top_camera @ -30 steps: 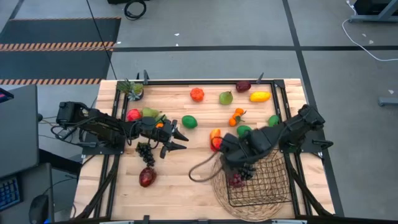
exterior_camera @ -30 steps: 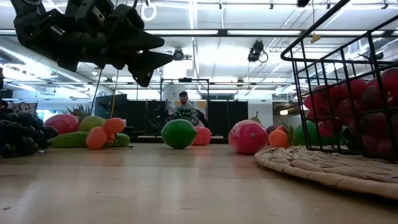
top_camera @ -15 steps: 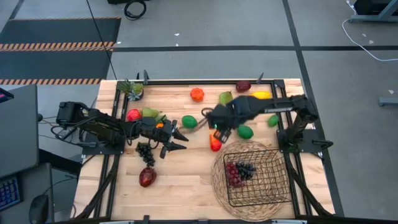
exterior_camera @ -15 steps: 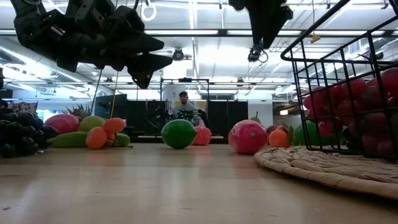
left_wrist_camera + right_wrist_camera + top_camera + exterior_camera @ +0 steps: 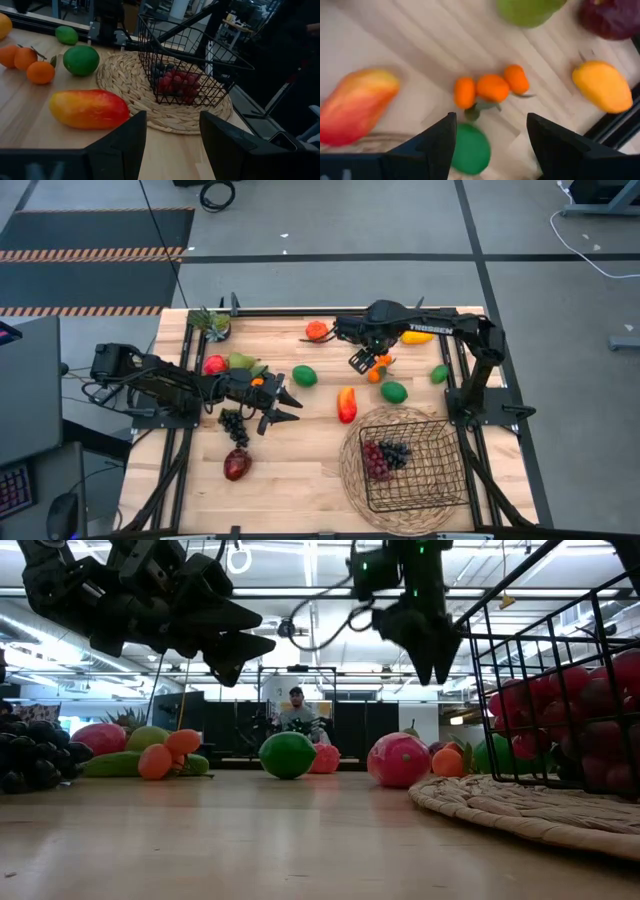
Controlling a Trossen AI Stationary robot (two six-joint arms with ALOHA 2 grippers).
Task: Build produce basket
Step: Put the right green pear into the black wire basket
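The black wire basket point(image 5: 430, 480) stands on a round woven mat and holds red and dark grape bunches point(image 5: 383, 457). Toy produce lies scattered on the table: an orange cluster point(image 5: 382, 368), a red-yellow mango point(image 5: 346, 404), a lime point(image 5: 304, 376) and dark grapes point(image 5: 233, 423). My right gripper point(image 5: 360, 362) hovers open and empty well above the orange cluster point(image 5: 492, 87), at the far middle of the table. My left gripper point(image 5: 292, 408) hangs open and empty above the table's left middle, between the dark grapes and the mango point(image 5: 89, 108).
A yellow mango point(image 5: 417, 335), an orange-red fruit point(image 5: 316, 330), green fruits point(image 5: 394, 392) point(image 5: 440, 373), a red apple point(image 5: 214, 364), a green pear point(image 5: 240, 361) and a dark red fruit point(image 5: 237, 464) lie around. A black frame point(image 5: 300, 311) borders the table.
My right gripper has moved away from the basket and swung toward the table's far edge, first over the mango, then to above the orange cluster. The grapes stay in the basket.
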